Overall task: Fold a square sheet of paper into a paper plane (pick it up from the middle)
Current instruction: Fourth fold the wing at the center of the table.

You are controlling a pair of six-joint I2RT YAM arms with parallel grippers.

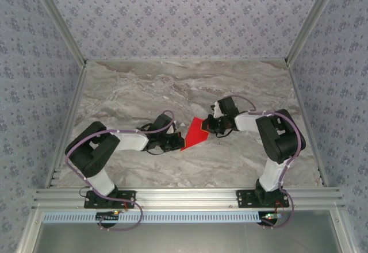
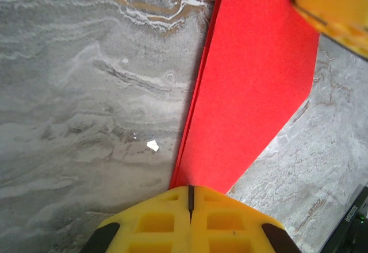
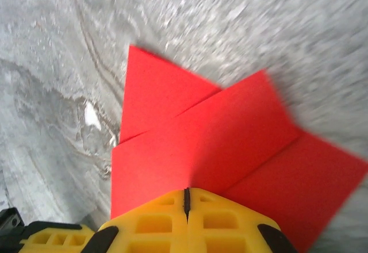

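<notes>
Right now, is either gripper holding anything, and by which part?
Only the left gripper is shut on the folded red paper: it pinches its narrow tapered end, while the right gripper holds nothing and presses on top of the paper.

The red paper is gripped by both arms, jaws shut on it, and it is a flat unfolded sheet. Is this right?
Not quite. Only the left gripper has its jaws shut on the red paper, the right one presses on it from above, and the paper is already folded: the right wrist view shows overlapping flaps with creases.
</notes>
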